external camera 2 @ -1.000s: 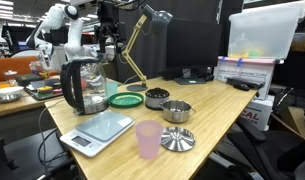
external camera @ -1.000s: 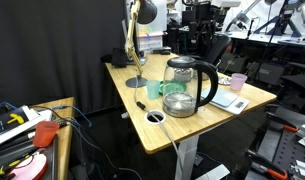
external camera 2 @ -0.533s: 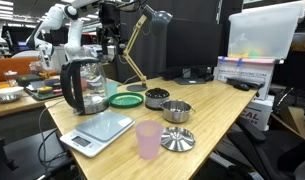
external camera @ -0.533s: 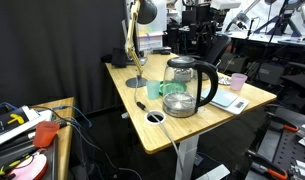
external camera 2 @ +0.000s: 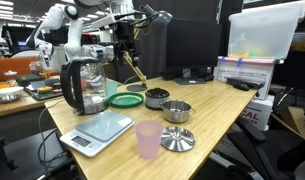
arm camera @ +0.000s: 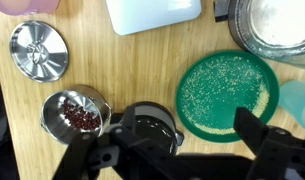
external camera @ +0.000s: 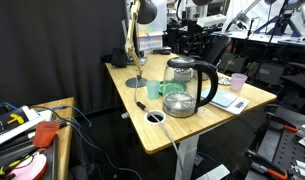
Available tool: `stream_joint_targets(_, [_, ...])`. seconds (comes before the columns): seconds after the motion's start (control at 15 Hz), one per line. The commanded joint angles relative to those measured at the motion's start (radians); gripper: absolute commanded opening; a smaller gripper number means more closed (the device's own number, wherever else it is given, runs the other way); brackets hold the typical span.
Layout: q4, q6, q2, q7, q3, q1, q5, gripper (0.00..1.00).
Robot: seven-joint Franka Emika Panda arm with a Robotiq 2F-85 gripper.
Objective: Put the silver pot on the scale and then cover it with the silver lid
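Right now the jaws hang spread and empty above the desk point(arm camera: 122, 75), between the green plate and a darker pot point(arm camera: 152, 125). The silver pot point(arm camera: 74, 112) sits just beside it, toward the silver lid point(arm camera: 38, 50), and the scale point(arm camera: 152, 14) lies well apart, so a sideways shift looks needed.

lid point(external camera 2: 177, 139) just beside cup point(external camera 2: 149, 139)

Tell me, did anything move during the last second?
The gripper swung sideways above the table, toward the lamp in an exterior view, open and empty. The small pots, silver lid, scale, kettle and pink cup stayed put.
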Motion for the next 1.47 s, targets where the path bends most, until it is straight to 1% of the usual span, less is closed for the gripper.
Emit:
stream_joint_targets(0.0, [0.026,0.001,0.026,0.019,-0.005,0.002,-0.016,1.0])
stream_joint_targets(0.2, [0.068,0.006,0.072,0.047,-0.014,0.004,-0.04,1.0])
stream_joint_targets(0.87, [0.07,0.006,0.07,0.05,-0.014,0.006,-0.041,1.0])
stream_joint_targets(1.07, [0.085,0.013,0.098,0.076,-0.029,0.004,-0.054,1.0])
stream_joint_targets(1.4, [0.144,-0.011,0.188,0.093,-0.059,-0.014,-0.023,1.0])
